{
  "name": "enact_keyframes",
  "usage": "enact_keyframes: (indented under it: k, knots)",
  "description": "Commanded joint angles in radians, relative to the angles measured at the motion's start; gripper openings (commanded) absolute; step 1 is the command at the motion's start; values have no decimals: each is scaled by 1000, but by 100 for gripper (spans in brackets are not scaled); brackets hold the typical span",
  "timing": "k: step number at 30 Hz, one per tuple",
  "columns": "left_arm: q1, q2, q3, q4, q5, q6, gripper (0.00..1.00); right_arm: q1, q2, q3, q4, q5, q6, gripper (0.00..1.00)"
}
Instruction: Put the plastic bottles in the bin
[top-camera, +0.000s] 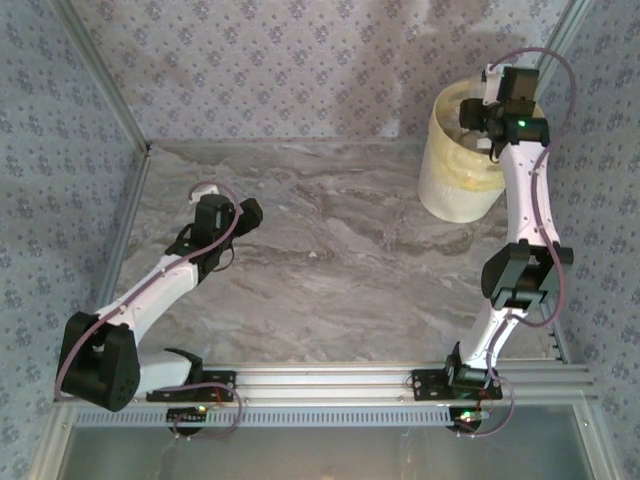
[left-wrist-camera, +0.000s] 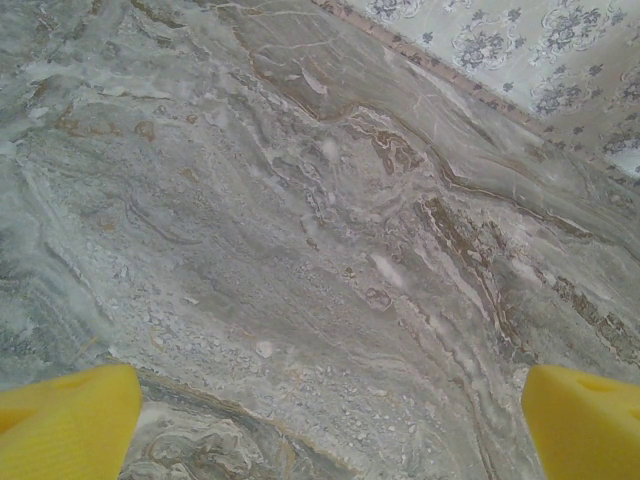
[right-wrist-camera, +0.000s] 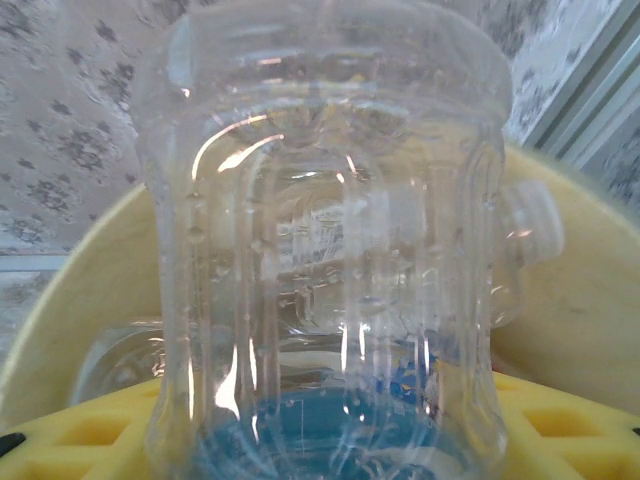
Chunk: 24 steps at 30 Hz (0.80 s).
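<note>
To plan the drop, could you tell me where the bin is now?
In the top view the bin stands at the table's far right corner, near the back wall, with the right gripper over its opening.

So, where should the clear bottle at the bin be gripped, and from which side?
Probably across the ribbed body of the clear bottle, just under its wider shoulder, which would stop slipping. Come from the blue-labelled end, a yellow finger on each side.
</note>
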<state>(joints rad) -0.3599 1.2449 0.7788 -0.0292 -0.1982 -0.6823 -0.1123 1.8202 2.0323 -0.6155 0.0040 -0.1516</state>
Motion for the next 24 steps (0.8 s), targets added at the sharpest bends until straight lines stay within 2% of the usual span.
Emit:
enact_keyframes:
  k: [1,5,11,17,24]
  knots:
    - [6,4,2,3,2,-2,98,-10,-26,-5,-49,-45,-134,61]
    - [6,1,4,-2,3,1,98,-9,5,26,-110,-32,-244,65]
    - [6,-1,5,-3,1,2,98,-9,10,49,-114,-40,-246,89]
    - [6,-2,6,-3,3,2,98,-9,-17,37,-75,-29,-145,93]
    - [6,-2,0,-1,5,-3,98,-1,-4,-32,45,309,-21,91]
